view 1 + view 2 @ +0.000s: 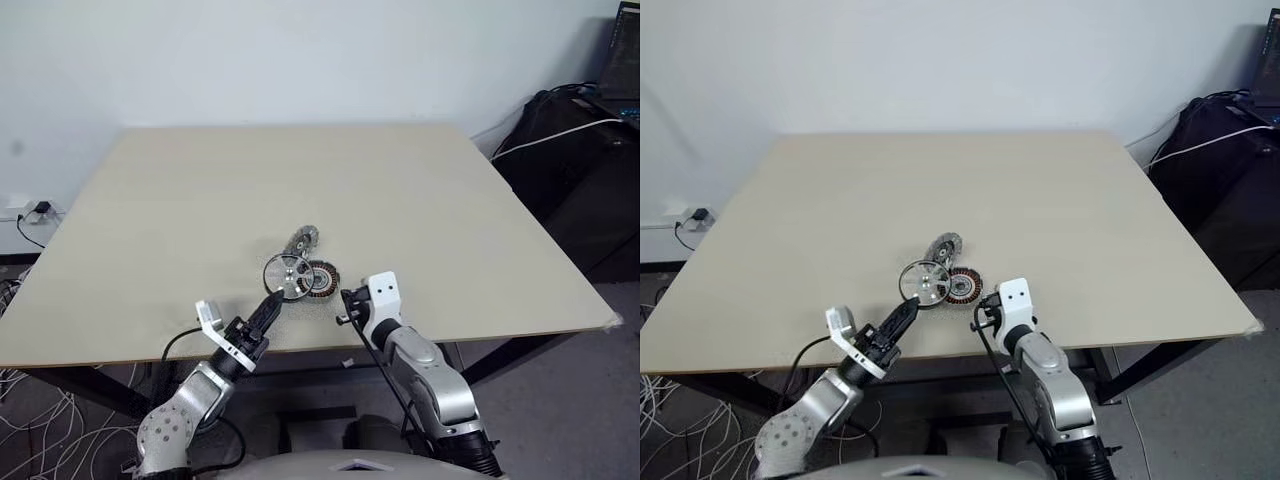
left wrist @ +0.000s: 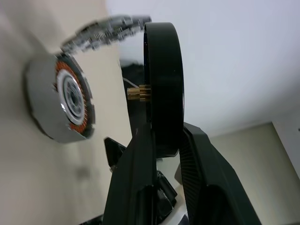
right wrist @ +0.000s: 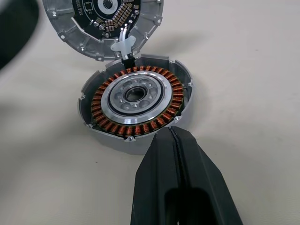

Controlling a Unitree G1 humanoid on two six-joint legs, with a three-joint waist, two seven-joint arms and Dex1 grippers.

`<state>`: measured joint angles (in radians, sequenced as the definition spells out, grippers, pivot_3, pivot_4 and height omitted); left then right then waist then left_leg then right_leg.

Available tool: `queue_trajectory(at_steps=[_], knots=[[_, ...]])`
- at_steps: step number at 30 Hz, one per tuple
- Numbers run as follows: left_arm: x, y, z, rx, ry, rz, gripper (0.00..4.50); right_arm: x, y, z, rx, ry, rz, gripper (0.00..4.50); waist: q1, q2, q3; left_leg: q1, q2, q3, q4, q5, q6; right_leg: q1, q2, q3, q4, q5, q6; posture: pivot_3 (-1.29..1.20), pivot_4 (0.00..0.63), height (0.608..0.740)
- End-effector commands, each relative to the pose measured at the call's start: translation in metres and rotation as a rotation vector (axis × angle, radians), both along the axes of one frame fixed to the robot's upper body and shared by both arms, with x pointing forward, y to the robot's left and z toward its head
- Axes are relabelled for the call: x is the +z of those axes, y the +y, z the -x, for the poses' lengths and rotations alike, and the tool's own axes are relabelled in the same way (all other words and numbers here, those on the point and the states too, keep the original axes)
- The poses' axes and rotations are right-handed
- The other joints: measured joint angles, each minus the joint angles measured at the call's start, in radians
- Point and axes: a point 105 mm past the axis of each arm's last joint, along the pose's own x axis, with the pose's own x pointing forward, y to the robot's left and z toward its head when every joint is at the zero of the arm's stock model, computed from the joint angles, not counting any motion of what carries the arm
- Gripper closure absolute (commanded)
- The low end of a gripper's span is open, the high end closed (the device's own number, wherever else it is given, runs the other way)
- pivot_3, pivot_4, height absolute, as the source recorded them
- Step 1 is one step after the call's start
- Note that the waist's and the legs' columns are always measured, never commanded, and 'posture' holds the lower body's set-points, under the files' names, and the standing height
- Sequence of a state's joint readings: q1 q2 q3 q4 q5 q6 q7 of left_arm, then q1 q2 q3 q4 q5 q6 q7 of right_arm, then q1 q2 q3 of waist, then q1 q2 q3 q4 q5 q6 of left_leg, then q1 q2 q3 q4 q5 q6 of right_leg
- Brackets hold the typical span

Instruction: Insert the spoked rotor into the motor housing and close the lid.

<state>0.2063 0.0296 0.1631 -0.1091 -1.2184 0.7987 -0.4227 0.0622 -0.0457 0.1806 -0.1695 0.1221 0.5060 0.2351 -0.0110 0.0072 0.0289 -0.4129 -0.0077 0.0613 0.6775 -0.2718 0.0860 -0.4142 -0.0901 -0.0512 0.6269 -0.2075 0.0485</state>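
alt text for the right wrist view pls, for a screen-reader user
The shut right gripper rests against the near rim of the open motor housing, whose copper windings ring a pale centre, on the beige table. The lid lies open just beyond it.

The flat round silver wheel with thin spokes and a dark rim (image 1: 287, 276) is up off the desk, tilted, clamped by its rim, just left of the housing. The round housing with copper windings around a pale centre (image 3: 135, 101) lies flat and open-faced near the desk's front edge. The silver-grey round lid (image 3: 104, 23) lies touching its far side, inner face up.
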Motion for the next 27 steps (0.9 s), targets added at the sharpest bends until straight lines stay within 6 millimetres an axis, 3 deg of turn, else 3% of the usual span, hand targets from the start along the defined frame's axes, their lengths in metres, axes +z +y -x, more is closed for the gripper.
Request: queue_trajectory(at_steps=[1,12,27], knots=[[-0.005,-0.008,-0.006,-0.053,0.024,-0.032,4.11,0.012,0.002,-0.002,0.006,-0.044,-0.016,4.50,0.000,0.000,0.000,0.000,0.000,0.000,0.000,0.000,0.000,0.000,0.000,0.000,0.000,0.000,0.000,0.00,0.000,0.740],[-0.019,-0.014,-0.027,-0.059,0.066,-0.006,4.11,0.012,0.011,0.008,0.065,-0.032,-0.027,4.50,0.000,0.000,0.000,0.001,0.000,0.000,0.001,0.000,0.000,0.001,0.000,0.000,0.001,0.000,0.000,0.00,0.000,0.740],[-0.014,-0.033,-0.043,-0.084,0.041,0.049,4.11,0.012,0.012,0.009,0.071,-0.030,-0.028,4.50,0.000,-0.001,-0.001,0.000,0.000,0.000,0.002,0.000,0.000,0.001,0.000,0.001,0.001,0.000,0.000,0.00,0.000,0.740]])
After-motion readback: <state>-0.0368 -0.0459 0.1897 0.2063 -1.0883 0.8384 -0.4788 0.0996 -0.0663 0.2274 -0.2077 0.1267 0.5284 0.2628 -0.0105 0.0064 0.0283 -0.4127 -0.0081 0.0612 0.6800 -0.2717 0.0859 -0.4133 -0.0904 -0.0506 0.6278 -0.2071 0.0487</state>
